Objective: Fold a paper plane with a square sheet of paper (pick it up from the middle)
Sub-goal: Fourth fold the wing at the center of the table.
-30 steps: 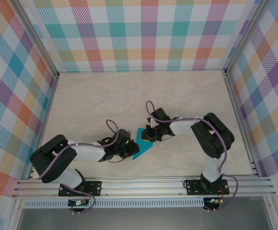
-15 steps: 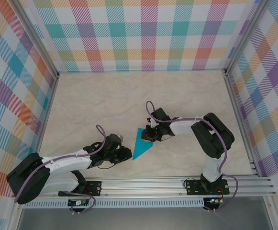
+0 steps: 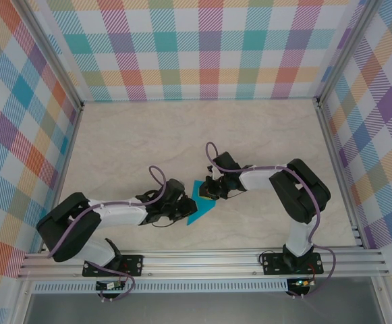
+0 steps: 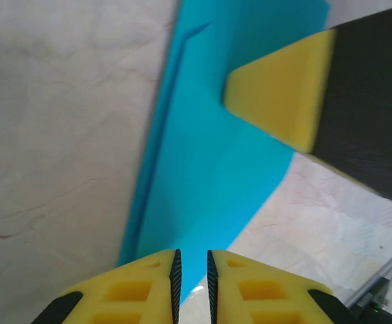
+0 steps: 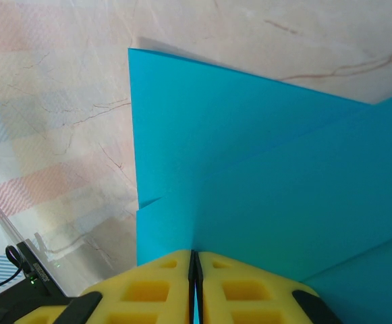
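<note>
Top external view showed the left gripper (image 3: 182, 208) low over the worktop (image 3: 148, 135), toward the middle of its near edge. Its pads stood a thin slit apart at the left edge of the blue paper plane (image 3: 201, 204), and I could not tell whether they pinched it. The plane lay flat between the arms, and the right gripper's closed fingertips rested on top of it.

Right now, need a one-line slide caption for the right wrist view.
Right gripper shut on top of the teal paper plane, its folded layers over the marbled table.
</note>
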